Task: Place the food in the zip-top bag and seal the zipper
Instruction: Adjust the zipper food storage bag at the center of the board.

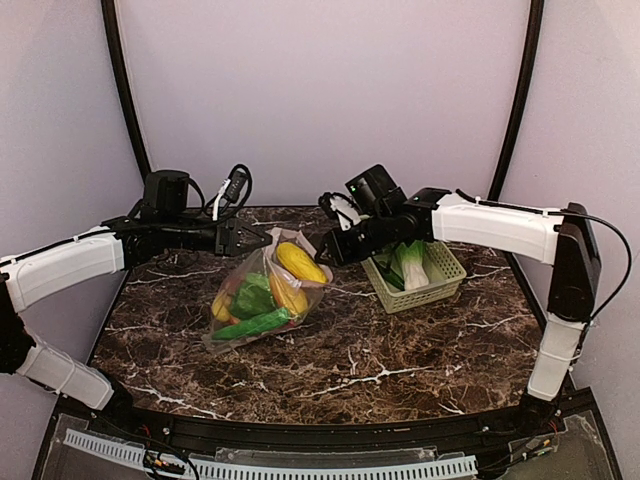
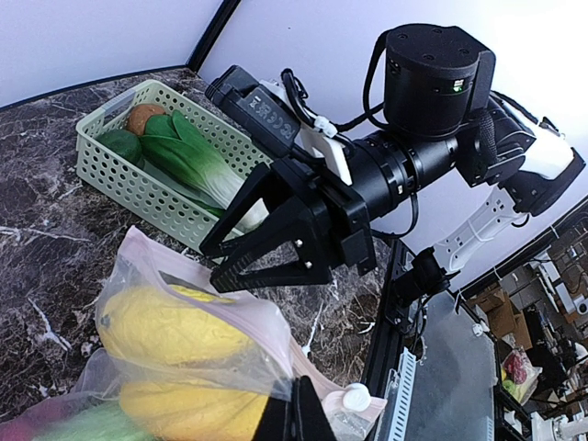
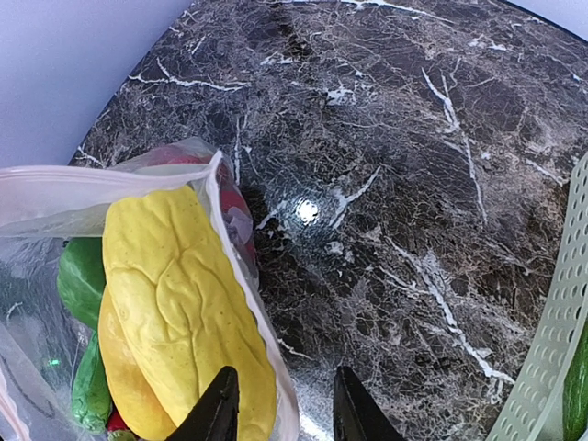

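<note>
The zip-top bag [image 3: 55,193], filled with yellow corn [image 1: 298,262], lies with one edge of its mouth lifted near the far edge of the counter [image 1: 400,370]. The left pincer [image 1: 258,238] is clamped on the bag; the right pincer [image 2: 213,265] is spread open beside it. In the basket [image 1: 425,295], bok choy [image 1: 412,265] is seen

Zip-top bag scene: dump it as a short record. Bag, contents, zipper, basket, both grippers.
bag: zip-top bag lying on the table, one edge lifted
in bag: yellow pieces, green pieces
zipper: zipper unsealed, mouth open
basket: basket right of the bag, holds bok choy and other items
left gripper: left gripper fingers shut on the bag's edge
right gripper: right gripper open, the bag's mouth edge between the fingers, not clamped
</note>
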